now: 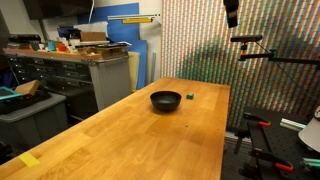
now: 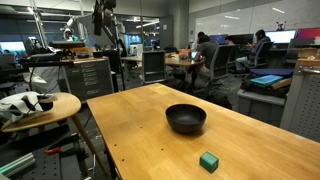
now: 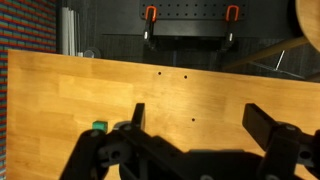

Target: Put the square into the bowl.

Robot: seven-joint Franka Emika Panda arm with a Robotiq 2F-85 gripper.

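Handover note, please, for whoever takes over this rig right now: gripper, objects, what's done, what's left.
Gripper: open, empty, above the table, touching nothing.
Square: on the tabletop near the bowl, apart from it; it also shows at the wrist view's lower left.
Bowl: upright, looks empty.
Done: nothing; the square is not yet grasped.
Left: descend on the square, grasp it, carry it over the bowl, release.

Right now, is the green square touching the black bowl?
Apart. In an exterior view the square lies nearer the camera than the bowl, with a plain strip of bare table between them.
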